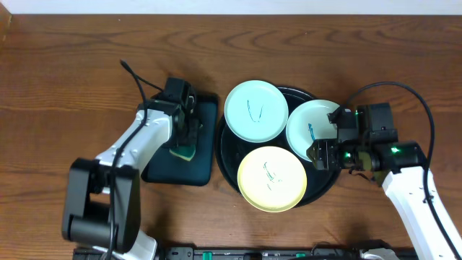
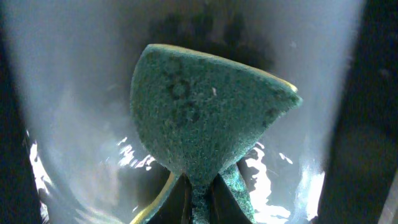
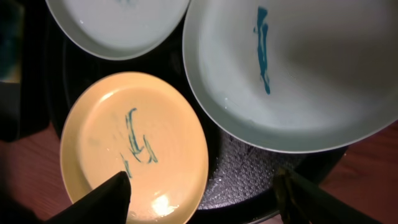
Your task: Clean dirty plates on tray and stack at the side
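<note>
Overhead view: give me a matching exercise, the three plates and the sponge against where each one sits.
1 pale yellow plate
2 white plate
3 mint-blue plate
4 sponge

A held by the left gripper over the rectangular tray
B right side of the round tray, by the right gripper
C bottom of the round tray
D top left of the round tray

Pairs: 1-C, 2-B, 3-D, 4-A

The overhead view looks straight down on the whole table (image 1: pixel 72 58) from afar. The left wrist view sits tight against a green sponge (image 2: pixel 199 118) in the middle of its frame. The right wrist view looks down closely; it shares the yellow plate (image 3: pixel 134 146) with overhead.
</note>
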`<act>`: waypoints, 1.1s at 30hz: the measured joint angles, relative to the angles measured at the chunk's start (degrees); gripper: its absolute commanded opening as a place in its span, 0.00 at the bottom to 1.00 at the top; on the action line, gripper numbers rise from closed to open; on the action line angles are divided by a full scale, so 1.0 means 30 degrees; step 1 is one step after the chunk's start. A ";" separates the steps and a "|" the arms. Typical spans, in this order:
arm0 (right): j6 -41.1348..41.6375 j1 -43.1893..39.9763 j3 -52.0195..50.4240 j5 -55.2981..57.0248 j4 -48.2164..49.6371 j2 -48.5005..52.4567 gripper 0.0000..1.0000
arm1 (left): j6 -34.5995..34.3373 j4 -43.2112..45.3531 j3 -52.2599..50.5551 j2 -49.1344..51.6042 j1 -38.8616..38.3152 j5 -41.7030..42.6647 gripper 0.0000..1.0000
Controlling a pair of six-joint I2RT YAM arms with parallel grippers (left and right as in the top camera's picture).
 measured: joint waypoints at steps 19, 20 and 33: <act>0.0648 0.2208 -0.1370 -0.0007 0.1617 0.5195 0.36 | 0.0000 -0.1821 0.0000 -0.4401 0.0000 0.2623 0.08; 0.0714 0.2295 -0.1370 -0.0007 0.1705 0.5435 0.34 | -0.0007 -0.1821 0.0000 -0.4401 0.0000 0.2739 0.07; 0.1464 0.2608 -0.1377 -0.0204 0.2579 0.7766 0.01 | -0.0015 -0.1792 0.0000 -0.4408 -0.0692 0.4444 0.07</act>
